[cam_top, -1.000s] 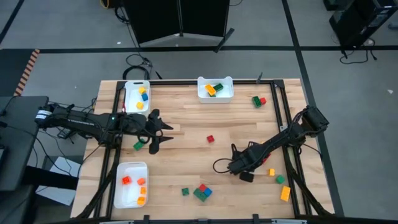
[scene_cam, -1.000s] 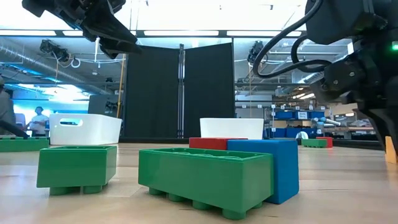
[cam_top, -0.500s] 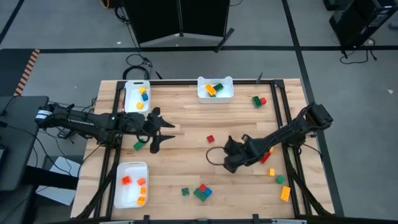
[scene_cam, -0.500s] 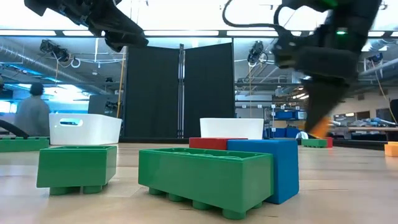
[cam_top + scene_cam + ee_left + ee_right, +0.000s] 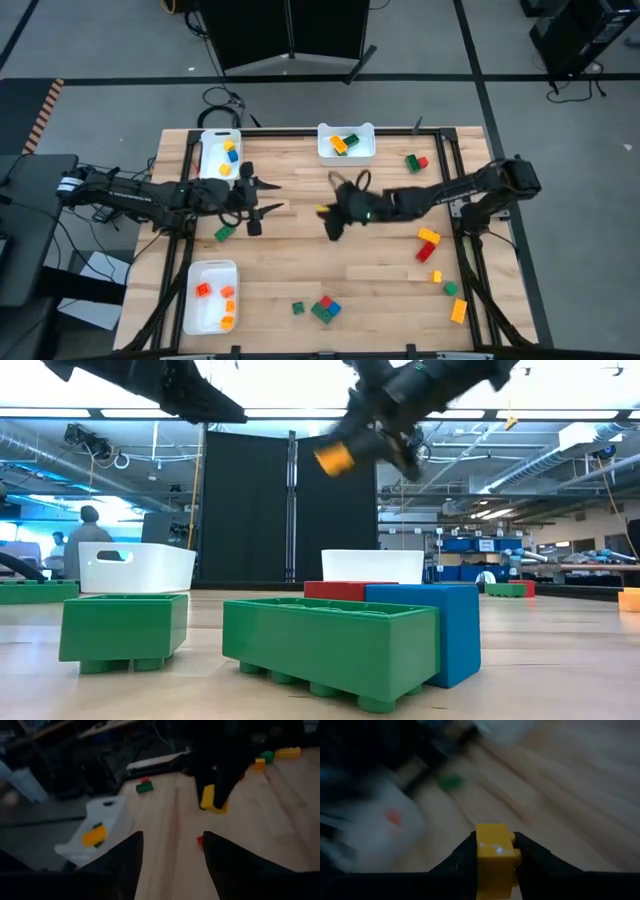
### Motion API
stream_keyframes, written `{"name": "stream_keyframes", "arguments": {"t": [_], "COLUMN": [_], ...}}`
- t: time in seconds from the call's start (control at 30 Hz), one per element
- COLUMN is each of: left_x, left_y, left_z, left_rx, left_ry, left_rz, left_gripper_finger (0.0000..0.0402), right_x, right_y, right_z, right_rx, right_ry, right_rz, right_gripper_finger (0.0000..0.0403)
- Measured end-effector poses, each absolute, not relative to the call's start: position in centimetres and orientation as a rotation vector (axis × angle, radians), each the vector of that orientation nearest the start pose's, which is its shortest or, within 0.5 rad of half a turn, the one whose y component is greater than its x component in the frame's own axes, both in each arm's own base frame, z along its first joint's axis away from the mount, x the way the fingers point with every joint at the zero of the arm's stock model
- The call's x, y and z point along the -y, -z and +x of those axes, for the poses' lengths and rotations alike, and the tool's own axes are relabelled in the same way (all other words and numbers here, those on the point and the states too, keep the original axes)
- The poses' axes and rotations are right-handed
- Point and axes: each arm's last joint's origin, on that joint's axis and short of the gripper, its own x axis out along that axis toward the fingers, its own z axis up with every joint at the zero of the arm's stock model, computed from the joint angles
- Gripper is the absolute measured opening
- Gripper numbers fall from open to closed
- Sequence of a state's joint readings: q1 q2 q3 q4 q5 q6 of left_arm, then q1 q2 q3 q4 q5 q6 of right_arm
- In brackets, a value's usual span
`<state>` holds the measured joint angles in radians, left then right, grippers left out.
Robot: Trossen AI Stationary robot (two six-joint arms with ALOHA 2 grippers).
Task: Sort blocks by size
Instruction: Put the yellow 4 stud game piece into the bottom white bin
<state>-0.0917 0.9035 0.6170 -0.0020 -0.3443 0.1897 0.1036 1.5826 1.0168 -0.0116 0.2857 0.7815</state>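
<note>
My right gripper (image 5: 326, 213) hangs over the middle of the table, shut on a yellow block (image 5: 494, 847). The same block shows in the low view (image 5: 333, 457) and in the left wrist view (image 5: 212, 800), high above the wood. My left gripper (image 5: 170, 865) stands open and holds nothing; it is at the table's left (image 5: 262, 204) and faces the right gripper. A small green block (image 5: 222, 233) lies flat on the wood below the left gripper. A green, red and blue cluster (image 5: 325, 308) rests near the front edge. My right gripper pinches the yellow block by two opposite sides (image 5: 479, 851) between its two fingers. The fingers slant down toward the table's left side. The block's front end juts out past the fingertips. It is lifted clear of the table.
White trays holding blocks stand at the far middle (image 5: 368, 150), the far left (image 5: 207, 160) and the near left (image 5: 196, 305). Loose blocks lie at the right: a yellow-orange one (image 5: 428, 237), a red one (image 5: 425, 253), an orange one (image 5: 458, 311), and a green and red pair (image 5: 416, 161).
My right gripper has risen from the wood at the near right and swung toward the table's middle and far side with the yellow block, tipping from pointing down to a shallow slant. My left gripper has rolled a little in place.
</note>
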Motion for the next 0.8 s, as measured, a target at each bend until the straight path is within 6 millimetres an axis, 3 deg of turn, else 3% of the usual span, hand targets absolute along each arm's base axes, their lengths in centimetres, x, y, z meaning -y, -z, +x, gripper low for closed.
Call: {"name": "stream_keyframes", "arguments": {"t": [0.13,0.3,0.53,0.8], "left_x": [0.9,0.8,1.0,1.2], "left_y": [-27.6,-28.1,-27.6,-27.1], "left_z": [20.1,20.2,22.6,24.5], "left_rx": [-0.269,-0.229,-0.174,-0.101], "left_ry": [-0.219,-0.231,-0.253,-0.269], "left_rz": [0.313,0.374,0.459,0.498], "left_gripper_finger": [0.0214,0.0214,0.0214,0.0214], "right_x": [-0.7,1.0,1.0,1.0], "right_y": [-25.5,-26.8,-28.3,-28.2], "right_z": [35.3,35.7,36.1,36.1], "right_rx": [-0.266,-0.134,-0.08,-0.1], "right_ry": [0.243,0.184,0.143,0.131], "right_rz": [0.735,0.782,0.753,0.762], "right_gripper_finger": [0.0102,0.0102,0.0102,0.0102]}}
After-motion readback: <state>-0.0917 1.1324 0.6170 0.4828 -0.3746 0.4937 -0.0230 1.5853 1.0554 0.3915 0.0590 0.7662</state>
